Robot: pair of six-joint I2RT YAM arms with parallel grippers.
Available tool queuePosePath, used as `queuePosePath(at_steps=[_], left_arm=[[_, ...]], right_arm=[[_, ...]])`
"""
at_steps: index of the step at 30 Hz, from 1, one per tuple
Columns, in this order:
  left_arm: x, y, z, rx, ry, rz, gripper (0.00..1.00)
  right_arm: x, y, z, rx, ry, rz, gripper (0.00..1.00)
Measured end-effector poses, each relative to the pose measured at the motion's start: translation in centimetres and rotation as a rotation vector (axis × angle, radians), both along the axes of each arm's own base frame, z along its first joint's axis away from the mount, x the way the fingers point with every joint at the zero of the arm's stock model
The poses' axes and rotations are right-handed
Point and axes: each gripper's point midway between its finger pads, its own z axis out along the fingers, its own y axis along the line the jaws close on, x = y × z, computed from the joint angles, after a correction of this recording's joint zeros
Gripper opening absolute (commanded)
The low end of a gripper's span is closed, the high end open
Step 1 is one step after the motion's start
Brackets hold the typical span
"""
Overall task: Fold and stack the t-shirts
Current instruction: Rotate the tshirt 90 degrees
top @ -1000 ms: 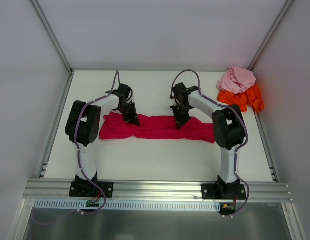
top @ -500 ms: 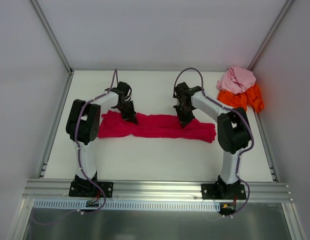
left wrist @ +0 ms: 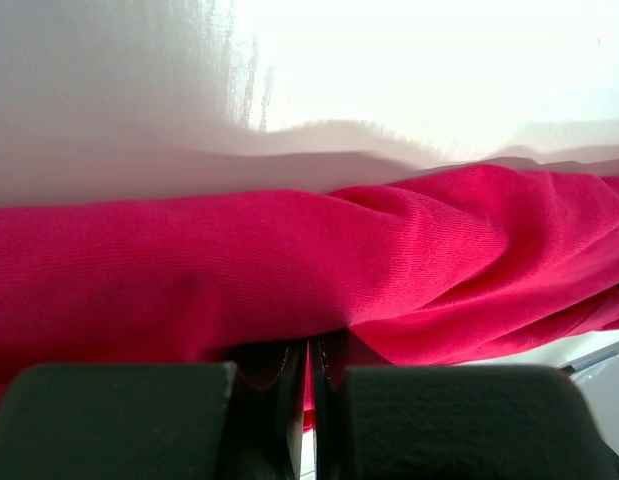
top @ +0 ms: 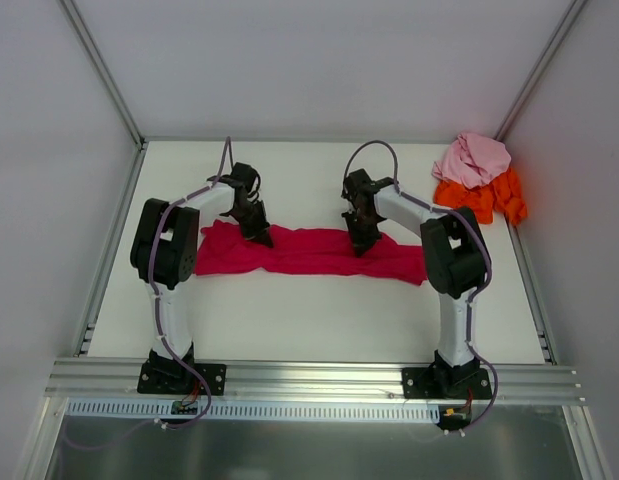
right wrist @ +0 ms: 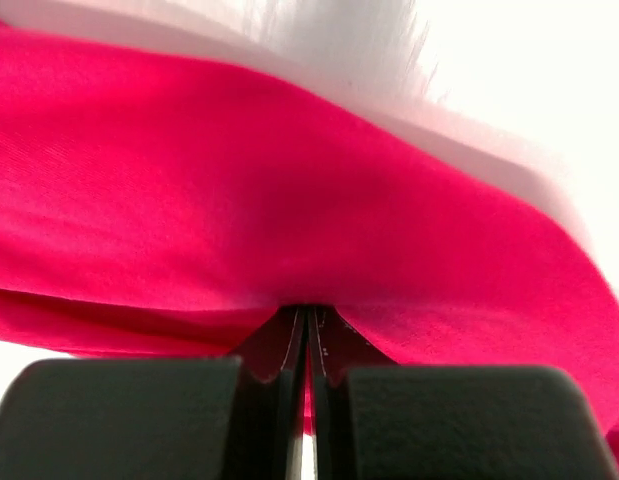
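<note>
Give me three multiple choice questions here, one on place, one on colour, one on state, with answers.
1. Where is the pale pink t-shirt?
A. atop the orange t-shirt, far right corner of the table
B. at the near edge
C. far left corner
2. Which one lies stretched out mid-table?
A. the orange one
B. the pale pink one
C. the crimson t-shirt
3. The left end effector is:
A. wide open
B. shut on the crimson t-shirt
C. shut on nothing
Answers: 1 A, pink rests on orange there. 2 C, a crimson band crosses the middle. 3 B, its wrist view shows cloth pinched.
</note>
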Motion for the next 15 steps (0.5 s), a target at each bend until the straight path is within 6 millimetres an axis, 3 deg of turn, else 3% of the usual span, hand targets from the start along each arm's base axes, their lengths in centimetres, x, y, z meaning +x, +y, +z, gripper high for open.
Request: queuePosePath(at_steps=[10,15], left_arm=[[0.2,1.0,-0.1,0.003,0.038,0.029,0.00],[2.5,0.4,-0.2,-0.067,0.116,0.044,0.00]], right_arm=[[0.2,0.9,0.0,0.044,0.021,0.008,0.01],[-1.0,1.6,0.0,0.089,0.034,0.021,0.01]])
